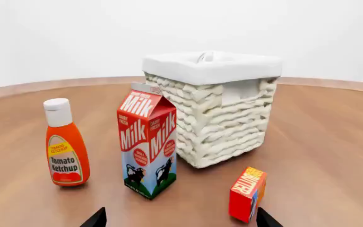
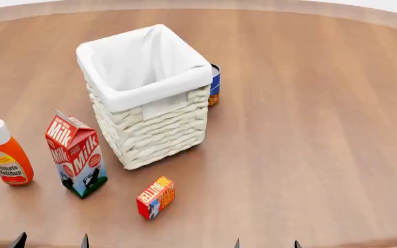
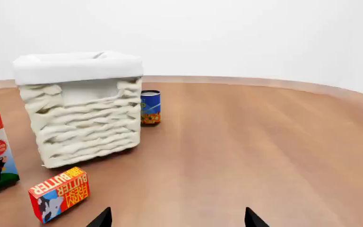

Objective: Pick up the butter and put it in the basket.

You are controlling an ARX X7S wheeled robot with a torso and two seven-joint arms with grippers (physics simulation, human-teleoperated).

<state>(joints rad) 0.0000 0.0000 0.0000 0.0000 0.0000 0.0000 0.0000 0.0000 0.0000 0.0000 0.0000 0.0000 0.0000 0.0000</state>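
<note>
both grippers are hanging open and empty at the table's (image 2: 336, 155) near edge, butter (image 2: 155, 197) is lying between them by the milk (image 2: 76, 156) and basket (image 2: 147, 95), so a sloppy reach is risking tipping the milk.

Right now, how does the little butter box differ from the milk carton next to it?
The butter box is much smaller than the milk carton. The butter box is a plain rectangular block lying on a long side, while the milk carton stands upright with a peaked gable top. The butter box is mostly red and orange; the milk carton is red, white and blue. Both show a cow and rest on the wooden table.
</note>
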